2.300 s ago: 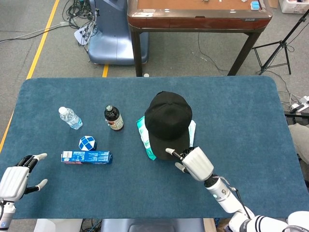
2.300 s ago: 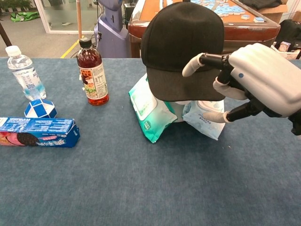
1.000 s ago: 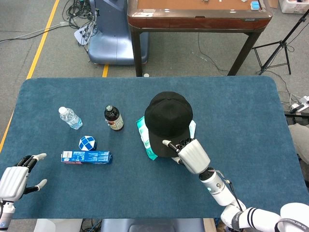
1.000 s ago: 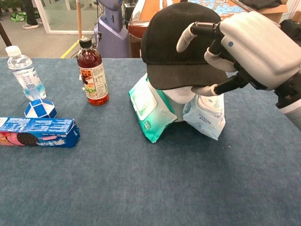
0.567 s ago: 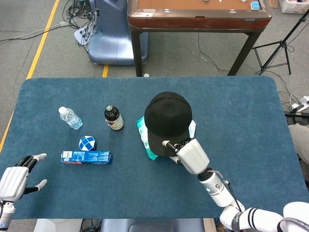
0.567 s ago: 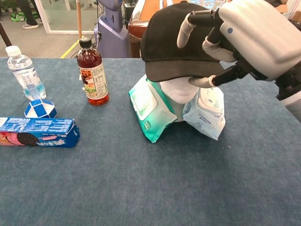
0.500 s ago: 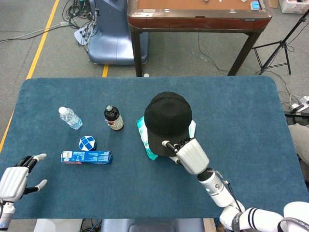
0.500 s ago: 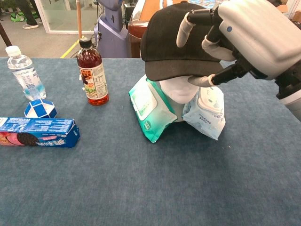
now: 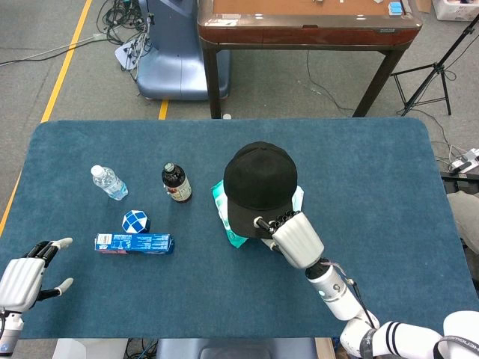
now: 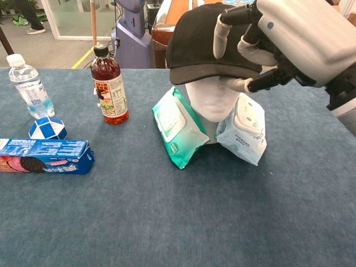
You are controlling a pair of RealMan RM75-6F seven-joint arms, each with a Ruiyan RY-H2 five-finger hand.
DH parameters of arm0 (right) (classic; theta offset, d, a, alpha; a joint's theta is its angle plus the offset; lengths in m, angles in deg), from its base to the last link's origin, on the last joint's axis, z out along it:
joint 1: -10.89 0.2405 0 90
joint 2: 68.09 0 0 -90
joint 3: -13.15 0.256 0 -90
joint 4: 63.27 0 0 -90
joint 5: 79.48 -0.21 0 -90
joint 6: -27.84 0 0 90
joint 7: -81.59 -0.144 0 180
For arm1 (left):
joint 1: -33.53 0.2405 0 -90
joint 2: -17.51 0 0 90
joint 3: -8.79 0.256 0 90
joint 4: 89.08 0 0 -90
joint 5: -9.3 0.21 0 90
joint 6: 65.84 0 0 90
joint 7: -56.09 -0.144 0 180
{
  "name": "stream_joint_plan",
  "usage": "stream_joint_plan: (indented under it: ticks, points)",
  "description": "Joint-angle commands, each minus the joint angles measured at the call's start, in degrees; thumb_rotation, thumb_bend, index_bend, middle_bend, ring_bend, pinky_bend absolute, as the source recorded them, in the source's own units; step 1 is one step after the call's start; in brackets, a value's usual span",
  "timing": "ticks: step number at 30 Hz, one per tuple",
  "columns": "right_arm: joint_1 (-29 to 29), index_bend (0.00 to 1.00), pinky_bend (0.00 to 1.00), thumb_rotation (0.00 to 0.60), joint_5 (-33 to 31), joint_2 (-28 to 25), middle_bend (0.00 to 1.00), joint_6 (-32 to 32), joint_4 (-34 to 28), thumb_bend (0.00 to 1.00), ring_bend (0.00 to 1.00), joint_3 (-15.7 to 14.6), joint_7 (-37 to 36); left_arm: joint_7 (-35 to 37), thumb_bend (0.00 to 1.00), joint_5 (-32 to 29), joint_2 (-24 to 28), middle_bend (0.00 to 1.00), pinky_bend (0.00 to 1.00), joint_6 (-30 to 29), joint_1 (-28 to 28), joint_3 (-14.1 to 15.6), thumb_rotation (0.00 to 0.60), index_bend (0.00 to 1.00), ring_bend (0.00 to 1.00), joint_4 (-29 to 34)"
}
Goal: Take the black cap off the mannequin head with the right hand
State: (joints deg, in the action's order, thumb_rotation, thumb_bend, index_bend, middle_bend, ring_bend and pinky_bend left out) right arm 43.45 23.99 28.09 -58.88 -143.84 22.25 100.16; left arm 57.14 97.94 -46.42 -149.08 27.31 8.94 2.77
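The black cap (image 10: 203, 41) (image 9: 260, 179) sits raised on the white mannequin head (image 10: 212, 105), whose face shows below the brim. My right hand (image 10: 289, 39) (image 9: 294, 238) grips the cap's brim, fingers on top and thumb beneath it. My left hand (image 9: 26, 278) rests open at the table's near left corner, far from the cap; the chest view does not show it.
Two wet-wipe packs (image 10: 179, 127) (image 10: 245, 130) lean against the mannequin's base. A brown bottle (image 10: 109, 86), a water bottle (image 10: 29, 86), a blue-white puzzle cube (image 10: 47, 129) and a blue cookie box (image 10: 44, 156) stand left on the blue table (image 10: 178, 222).
My right hand closed on the brim and lifted; the cap rose, uncovering the mannequin's face. The left hand has not moved.
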Motion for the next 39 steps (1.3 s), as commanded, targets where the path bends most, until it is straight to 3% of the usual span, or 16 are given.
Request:
stream_joint_plan:
  ticks: [1, 20, 26, 39]
  points:
    - [0.00, 0.57, 1.00, 0.600, -0.13, -0.07, 1.00, 0.13, -0.06, 0.26, 0.98, -0.01, 0.05, -0.03, 0.17, -0.03, 0.00, 0.31, 0.45, 0.03, 0.00, 0.00, 0.600, 0.22, 0.23, -0.01]
    - [0.03, 0.59, 1.00, 0.600, -1.17, -0.41, 1.00, 0.79, -0.49, 0.38, 0.99, 0.16, 0.34, -0.04, 0.17, -0.09, 0.05, 0.31, 0.45, 0.17, -0.04, 0.00, 0.600, 0.22, 0.23, 0.08]
    - [-0.01, 0.64, 1.00, 0.600, -1.02, -0.58, 1.00, 0.65, -0.24, 0.41, 0.99, 0.10, 0.72, -0.12, 0.17, -0.23, 0.03, 0.31, 0.45, 0.28, -0.05, -0.02, 0.600, 0.22, 0.23, 0.12]
    - [0.97, 0.68, 1.00, 0.600, 3.62, -2.37, 1.00, -1.13, 1.12, 0.42, 0.99, 0.80, 8.44, -0.42, 0.17, -0.36, -0.05, 0.30, 0.45, 0.47, -0.10, -0.01, 0.600, 0.22, 0.23, 0.21]
